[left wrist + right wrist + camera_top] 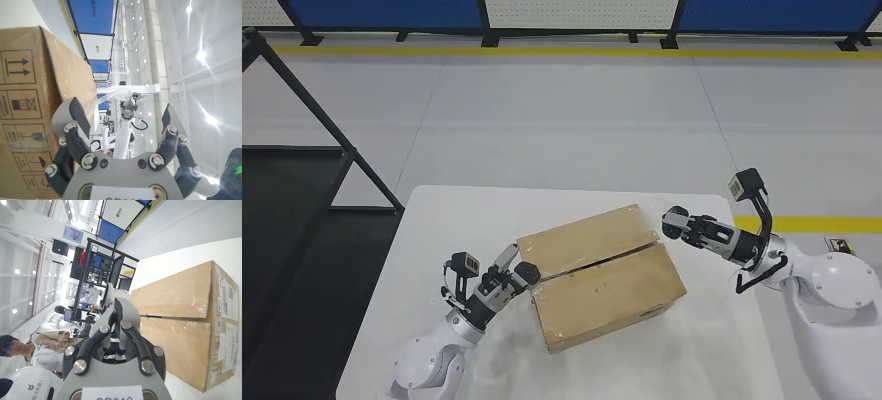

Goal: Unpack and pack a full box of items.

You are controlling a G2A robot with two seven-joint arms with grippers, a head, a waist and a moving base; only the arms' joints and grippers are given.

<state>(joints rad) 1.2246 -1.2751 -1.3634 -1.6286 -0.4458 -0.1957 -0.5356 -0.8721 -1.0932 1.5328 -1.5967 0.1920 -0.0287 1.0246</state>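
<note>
Two hands flank a closed brown cardboard box [602, 275] lying askew on the white bench [442, 230], with bare surface around all its sides. The left hand [519, 265] sits at the box's left side, fingers spread wide beside the top edge. The right hand [674, 222], at the far right corner, is pinched on a clear tape strip [113, 95] standing off the top.

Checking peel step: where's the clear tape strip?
The clear tape strip is pinched in the shut right gripper, in the top view at the brown cardboard box's far right corner.
</note>
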